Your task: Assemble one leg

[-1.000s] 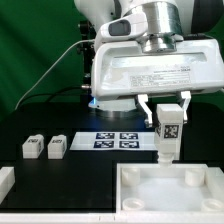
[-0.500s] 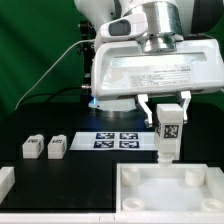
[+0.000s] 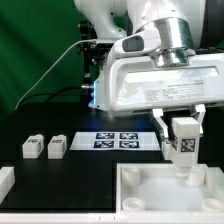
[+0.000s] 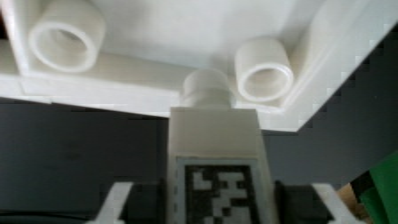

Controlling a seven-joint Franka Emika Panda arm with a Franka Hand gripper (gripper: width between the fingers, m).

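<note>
Fingers (image 3: 163,126) clenched on leg (image 3: 183,142); leg upright, just above panel (image 3: 150,196) corner socket (image 4: 267,72); contact unclear; insertion step, probably; next needs centring, then lowering.

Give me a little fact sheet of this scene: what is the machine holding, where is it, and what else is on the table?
Held piece: the held leg, upright, its tag facing the exterior camera
Jaws: shut on the held leg's sides
Position: over the white panel, at its far corner on the exterior view's right; contact cannot be told
Others: two spare legs, side by side on the exterior view's left
Fixed sheet: the marker board, flat behind the white panel
</note>
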